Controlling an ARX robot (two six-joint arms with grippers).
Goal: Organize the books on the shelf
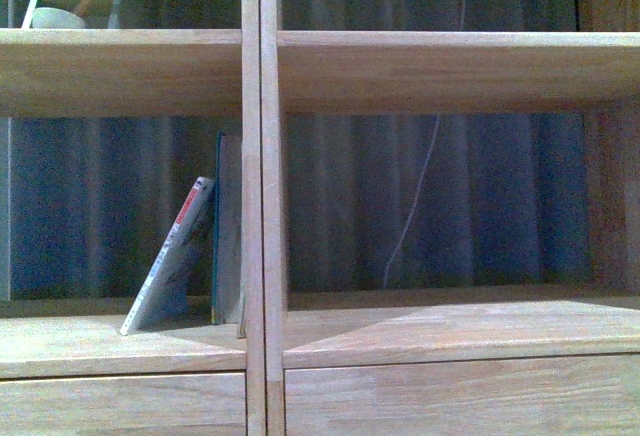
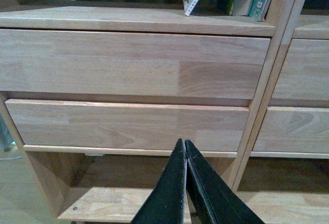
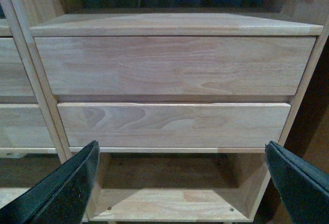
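Paperback (image 1: 170, 261) leans apparently against taller book (image 1: 228, 231), left compartment.

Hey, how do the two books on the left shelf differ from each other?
The pale paperback leans tilted, its top resting toward the teal-edged book, which stands upright against the centre post. The paperback is shorter; the teal-edged book reaches higher. The paperback's spine is light with a red top; the other's edge is dark teal. Both are thin and sit in the same compartment of the shelf, above the drawers.

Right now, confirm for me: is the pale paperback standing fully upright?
No. The pale paperback leans, its top tilted toward the teal-edged book beside the shelf's centre post.
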